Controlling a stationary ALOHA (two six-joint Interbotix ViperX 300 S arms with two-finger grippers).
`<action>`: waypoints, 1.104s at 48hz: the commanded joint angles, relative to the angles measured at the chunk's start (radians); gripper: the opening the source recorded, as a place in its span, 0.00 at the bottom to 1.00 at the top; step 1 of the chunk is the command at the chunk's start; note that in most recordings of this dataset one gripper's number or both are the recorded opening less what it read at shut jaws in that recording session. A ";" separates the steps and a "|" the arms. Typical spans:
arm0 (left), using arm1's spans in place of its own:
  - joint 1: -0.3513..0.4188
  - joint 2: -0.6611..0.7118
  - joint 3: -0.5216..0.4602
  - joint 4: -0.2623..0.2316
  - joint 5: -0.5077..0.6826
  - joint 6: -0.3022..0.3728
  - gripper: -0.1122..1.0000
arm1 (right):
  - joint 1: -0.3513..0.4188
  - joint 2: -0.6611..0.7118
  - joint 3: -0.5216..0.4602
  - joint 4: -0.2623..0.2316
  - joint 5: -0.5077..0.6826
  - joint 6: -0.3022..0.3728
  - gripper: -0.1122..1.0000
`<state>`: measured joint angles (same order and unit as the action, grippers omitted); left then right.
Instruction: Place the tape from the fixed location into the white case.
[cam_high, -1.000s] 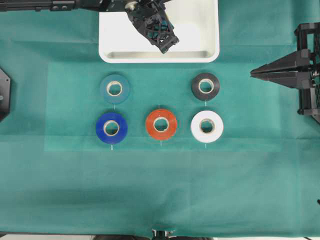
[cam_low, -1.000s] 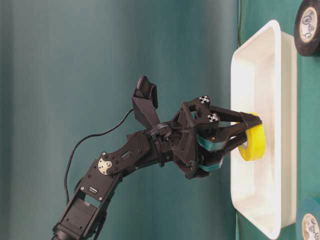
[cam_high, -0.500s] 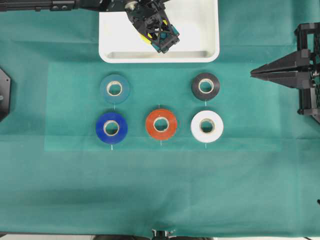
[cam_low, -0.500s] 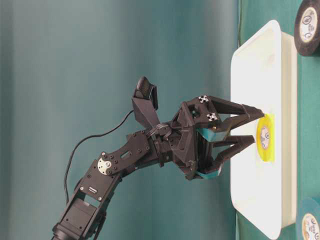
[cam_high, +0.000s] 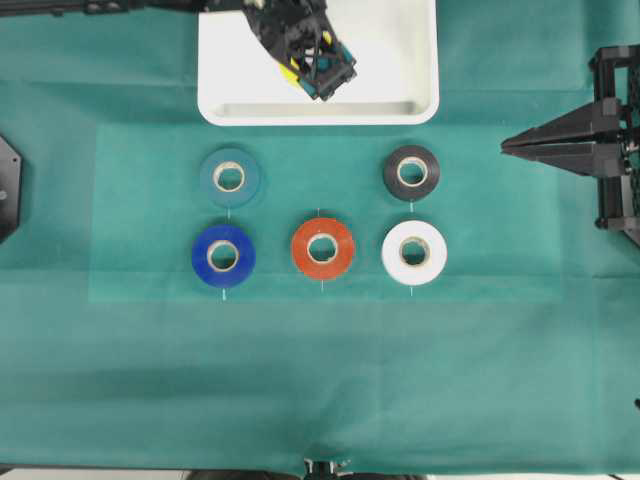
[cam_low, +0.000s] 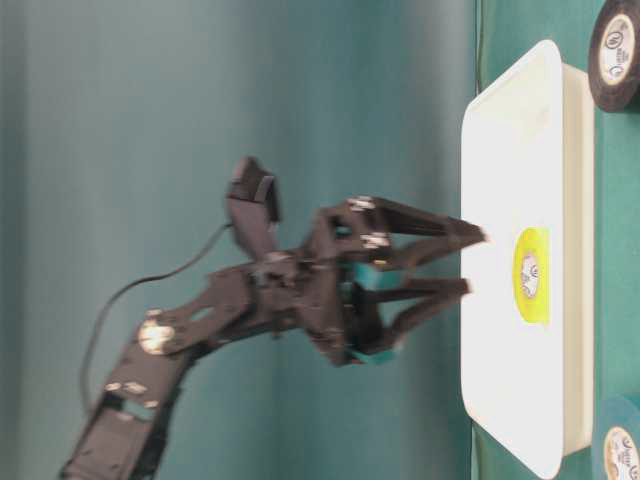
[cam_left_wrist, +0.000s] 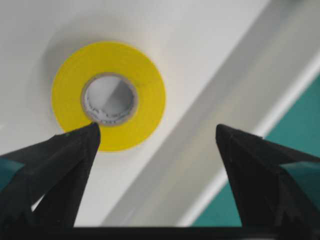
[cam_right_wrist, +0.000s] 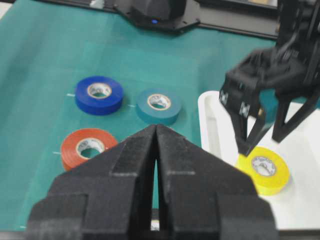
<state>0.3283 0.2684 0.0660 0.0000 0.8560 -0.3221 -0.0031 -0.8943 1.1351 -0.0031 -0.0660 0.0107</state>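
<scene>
the left claw (cam_low: 470, 262) stands wide open and holds nothing; in the table-level view its two fingers (cam_low: 445, 233) are spread above the case (cam_low: 505, 120) and clear of the tape (cam_low: 531, 275), with a plain gap between the tips and the roll. in the left wrist view the yellow roll lies up and to the left of the gap between the two dark tips, which don't touch it. the tape lies flat on the floor of the case, its pale core facing up, near the middle of the tray and away from the rim, so i judge that the placing itself is done: the roll rests on its own weight and needs no grip to stay there. the wide opening makes sense for a release, since the fingers must clear the roll's sides before the arm lifts off. going from left to right on the green cloth (cam_high: 120, 380) in the overhead view, a teal roll (cam_high: 229, 177) and a blue roll (cam_high: 223, 256) lie on the left, an orange roll (cam_high: 322, 249) in the middle, then a black roll (cam_high: 411, 173) and a white roll (cam_high: 414, 253); each sits at its own small mark, well apart from the others, and none of them belongs to this task. on the far right the right claw (cam_high: 508, 147) rests over the cloth with its fingers pressed together, empty, well away from the case. what i think remains is only to draw the left arm back without knocking the rim.
</scene>
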 joint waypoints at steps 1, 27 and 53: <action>-0.008 -0.063 -0.040 -0.002 0.029 0.000 0.97 | 0.000 0.003 -0.025 0.002 -0.005 0.000 0.10; -0.021 -0.133 -0.089 -0.002 0.133 0.002 0.97 | 0.000 0.002 -0.025 0.002 0.003 0.002 0.10; -0.021 -0.143 -0.086 -0.002 0.141 -0.002 0.97 | 0.000 0.002 -0.026 0.002 0.003 0.002 0.10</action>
<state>0.3068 0.1703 0.0015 0.0000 1.0002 -0.3221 -0.0031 -0.8958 1.1351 -0.0031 -0.0598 0.0107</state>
